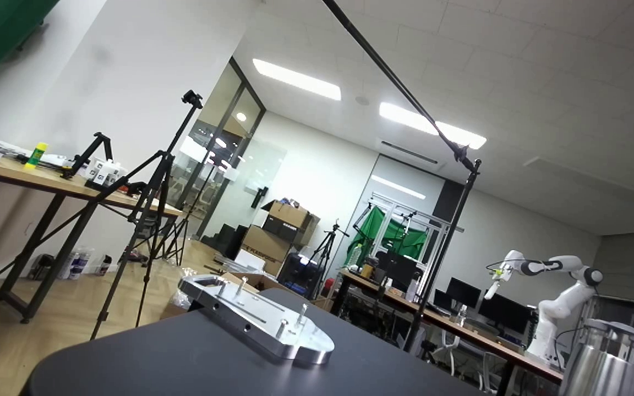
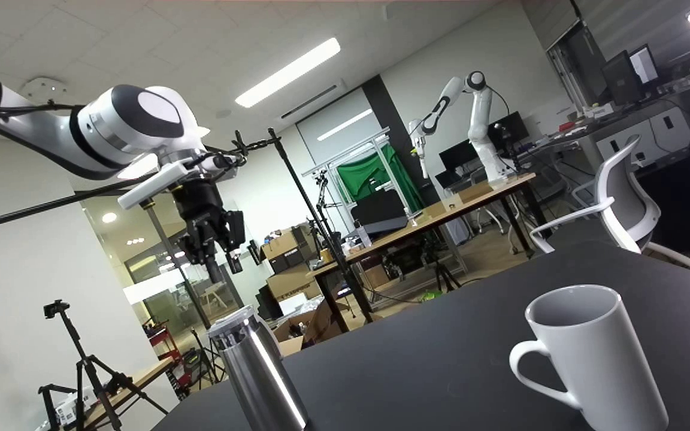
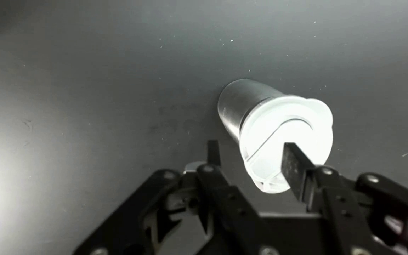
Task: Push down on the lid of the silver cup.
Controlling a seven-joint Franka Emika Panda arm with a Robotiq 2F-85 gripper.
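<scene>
The silver cup stands on the black table; its shiny wall shows in both exterior views (image 1: 608, 371) (image 2: 267, 377) and in the wrist view (image 3: 237, 101). The lid (image 2: 234, 326) sits on top of the cup, with a spout-like bulge. It also shows at the right edge of an exterior view (image 1: 625, 333), and looks bright white in the wrist view (image 3: 271, 115). My gripper (image 2: 225, 269) is above the lid, apart from it, pointing down. In the wrist view, the fingers (image 3: 251, 144) are apart with nothing between them; the right finger overlaps the lid's near part.
A white mug (image 2: 608, 365) stands on the black table (image 2: 441, 353). A silver metal plate with upright pegs (image 1: 262, 316) lies on the table. A white chair (image 2: 626, 203) stands beyond the table edge. A black pole (image 1: 443, 242) rises behind the table.
</scene>
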